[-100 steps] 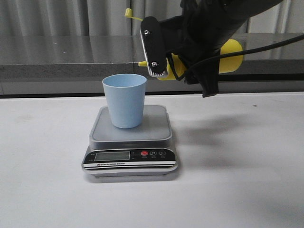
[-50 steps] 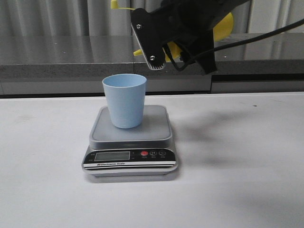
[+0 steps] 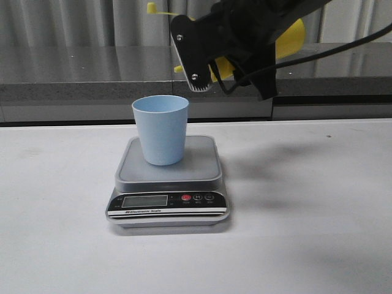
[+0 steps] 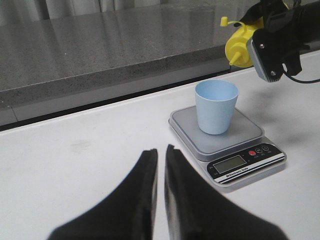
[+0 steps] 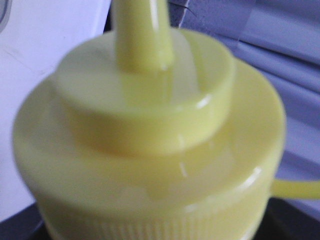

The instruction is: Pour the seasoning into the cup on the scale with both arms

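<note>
seasoning bottle (image 3: 293, 38): yellow squeeze bottle, lying nearly on its side in the air, up at about 1 o'clock from the cup in the front view; its base points to 3 o'clock and its nozzle end to 9 o'clock. the right wrist view is filled with its blurred shoulder and nozzle base.
cap (image 3: 150, 8): small, yellow, on a thin tether, at 12 o'clock of the cup near the top edge of the front view; apart from the nozzle.
right claw (image 3: 205, 64): black, wrapped around the bottle's middle and hiding most of it; it grips the bottle clear of the surface. one finger's pale ridged face shows above the cup's 1 o'clock side.
cup (image 3: 160, 129): pale blue tumbler, upright, standing on the scale's platform a little toward 9 o'clock of its centre. its inside cannot be seen from the front; in the left wrist view it looks plain blue.
scale (image 3: 169, 184): flat, grey platform, black front panel at 6 o'clock with a display, a red button and two dark ones; the digits cannot be read.
left claw (image 4: 160, 165): black, well above the white surface, at about 7 o'clock from the scale in its own wrist view and well apart from it; the fingers stand almost together with a thin slit between them and nothing held.
surface (image 3: 318, 233): white, carries the scale; a grey ledge runs behind it.
</note>
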Tool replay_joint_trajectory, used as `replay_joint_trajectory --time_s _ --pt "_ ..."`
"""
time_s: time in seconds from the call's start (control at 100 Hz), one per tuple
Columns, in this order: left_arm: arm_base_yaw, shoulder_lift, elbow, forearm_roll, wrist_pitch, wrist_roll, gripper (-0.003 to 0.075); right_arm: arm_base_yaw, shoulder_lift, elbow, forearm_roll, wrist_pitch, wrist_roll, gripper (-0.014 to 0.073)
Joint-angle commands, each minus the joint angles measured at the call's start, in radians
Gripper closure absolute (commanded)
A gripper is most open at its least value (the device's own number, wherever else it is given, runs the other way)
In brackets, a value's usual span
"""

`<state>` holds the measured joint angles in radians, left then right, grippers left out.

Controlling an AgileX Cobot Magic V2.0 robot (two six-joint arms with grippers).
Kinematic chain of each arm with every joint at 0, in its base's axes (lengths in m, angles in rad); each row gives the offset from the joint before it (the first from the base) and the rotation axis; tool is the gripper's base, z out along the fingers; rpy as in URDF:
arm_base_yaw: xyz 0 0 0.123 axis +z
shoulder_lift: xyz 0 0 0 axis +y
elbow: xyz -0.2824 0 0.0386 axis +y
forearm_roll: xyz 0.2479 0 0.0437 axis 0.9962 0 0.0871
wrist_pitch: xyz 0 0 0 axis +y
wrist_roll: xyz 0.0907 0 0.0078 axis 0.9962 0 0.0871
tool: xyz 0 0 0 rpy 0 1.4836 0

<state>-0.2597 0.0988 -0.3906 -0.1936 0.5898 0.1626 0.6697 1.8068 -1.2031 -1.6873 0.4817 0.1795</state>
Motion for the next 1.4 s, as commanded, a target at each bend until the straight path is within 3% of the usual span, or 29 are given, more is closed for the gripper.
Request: replay_joint_trajectory --time_s 0.0,0.06,0.4,0.54,0.75,0.99,1.15,1.39 --pt "0.002 0.010 -0.026 -0.009 -0.080 -0.011 0.0682 0.001 -0.102 -0.039 0.046 0.025 0.048 0.0628" --pt "0.002 0.010 -0.026 -0.009 -0.080 -0.011 0.0682 -0.006 -0.131 -0.039 0.124 -0.004 0.048 0.0664" --pt "0.002 0.010 -0.026 -0.009 -0.080 -0.011 0.0682 -0.138 -0.268 -0.029 0.619 -0.205 0.046 0.0659" --pt "0.002 0.010 -0.026 -0.009 -0.080 -0.011 0.0682 -0.199 -0.303 0.020 0.842 -0.316 -0.015 0.0659" --pt "0.002 0.010 -0.026 -0.009 -0.080 -0.011 0.0682 -0.280 -0.321 0.183 1.170 -0.603 -0.159 0.0659" --pt "0.002 0.010 -0.026 -0.009 -0.080 -0.011 0.0682 -0.301 -0.304 0.380 1.510 -0.987 -0.292 0.0661" --pt "0.002 0.010 -0.026 -0.009 -0.080 -0.011 0.0682 -0.301 -0.243 0.449 1.629 -1.170 -0.322 0.0661" --pt "0.002 0.010 -0.026 -0.009 -0.080 -0.011 0.0682 -0.302 -0.141 0.477 1.640 -1.327 -0.280 0.0661"
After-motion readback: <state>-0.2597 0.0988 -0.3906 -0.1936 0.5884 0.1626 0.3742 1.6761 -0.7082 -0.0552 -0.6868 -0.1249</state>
